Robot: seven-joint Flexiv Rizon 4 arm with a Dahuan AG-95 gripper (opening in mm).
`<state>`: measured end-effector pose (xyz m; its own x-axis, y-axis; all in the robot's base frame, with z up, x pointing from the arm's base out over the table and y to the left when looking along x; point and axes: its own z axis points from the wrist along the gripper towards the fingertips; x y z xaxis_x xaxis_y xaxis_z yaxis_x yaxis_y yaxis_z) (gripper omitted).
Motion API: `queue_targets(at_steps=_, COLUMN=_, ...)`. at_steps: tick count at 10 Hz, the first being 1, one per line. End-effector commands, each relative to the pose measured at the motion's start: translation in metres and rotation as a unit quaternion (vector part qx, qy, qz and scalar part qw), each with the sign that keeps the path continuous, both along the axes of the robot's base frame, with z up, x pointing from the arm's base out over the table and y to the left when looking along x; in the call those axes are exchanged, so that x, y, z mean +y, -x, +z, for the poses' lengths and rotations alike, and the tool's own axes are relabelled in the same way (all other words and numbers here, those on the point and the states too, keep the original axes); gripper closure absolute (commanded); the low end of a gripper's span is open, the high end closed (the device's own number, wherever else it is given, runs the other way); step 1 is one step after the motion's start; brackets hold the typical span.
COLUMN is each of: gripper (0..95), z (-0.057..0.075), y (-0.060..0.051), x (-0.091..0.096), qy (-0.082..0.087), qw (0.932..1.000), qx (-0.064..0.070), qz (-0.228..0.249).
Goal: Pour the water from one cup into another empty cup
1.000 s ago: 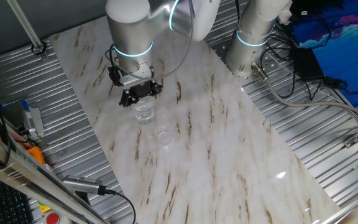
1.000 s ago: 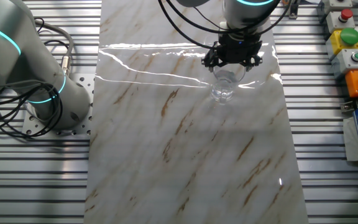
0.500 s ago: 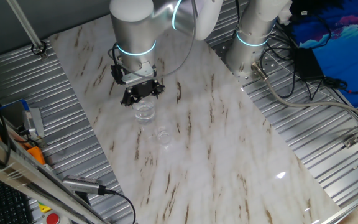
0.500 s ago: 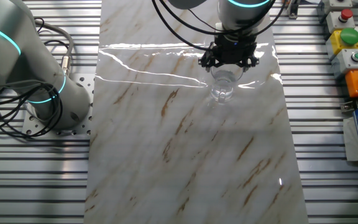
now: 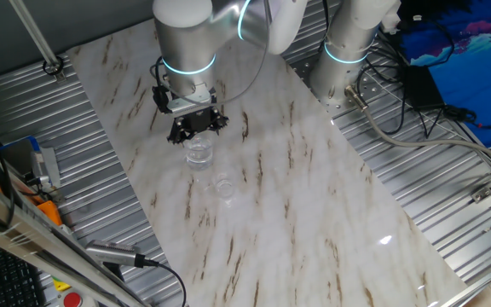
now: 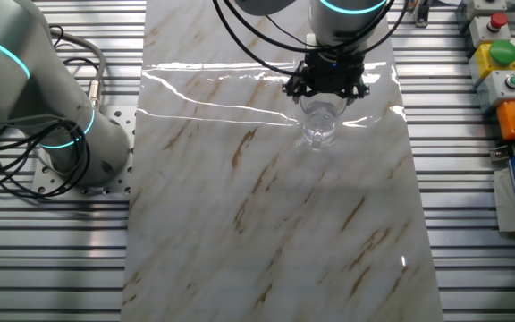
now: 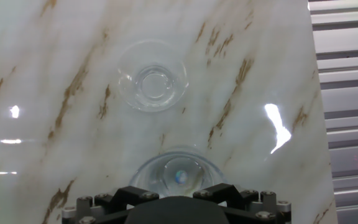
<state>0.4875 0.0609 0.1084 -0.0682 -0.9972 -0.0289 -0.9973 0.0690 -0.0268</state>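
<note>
The larger clear tumbler (image 5: 199,153) stands upright on the marble table, and it also shows in the other fixed view (image 6: 322,109). In the hand view it lies at the bottom edge (image 7: 176,173), just ahead of my gripper's body. The smaller clear cup (image 5: 224,186) stands upright a short way beyond the tumbler, apart from it, as the hand view (image 7: 152,84) and the other fixed view (image 6: 318,135) also show. My gripper (image 5: 196,126) hovers just above and behind the tumbler with its black fingers spread, holding nothing. I cannot make out the water through the glass.
The marble tabletop (image 5: 297,196) lies on ribbed metal panels (image 5: 75,170). A second arm's base (image 5: 348,51) with cables stands at the far right. Button boxes (image 6: 508,80) sit beside the table edge. A keyboard and cable lie at the near left corner.
My gripper has drifted a little sideways above the tumbler. Both cups have stayed where they were.
</note>
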Motion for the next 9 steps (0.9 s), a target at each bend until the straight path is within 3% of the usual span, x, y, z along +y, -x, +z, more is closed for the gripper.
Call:
queue_targets(at_steps=1, gripper=0.0, z=0.0000, y=-0.0003, x=0.0000, qy=0.000, qw=1.0000, qx=0.000, qz=-0.002)
queue_targets(at_steps=9, gripper=0.0, z=-0.0018, y=-0.0004, x=-0.0005, qy=-0.003, qw=1.0000, qx=0.004, qz=-0.006)
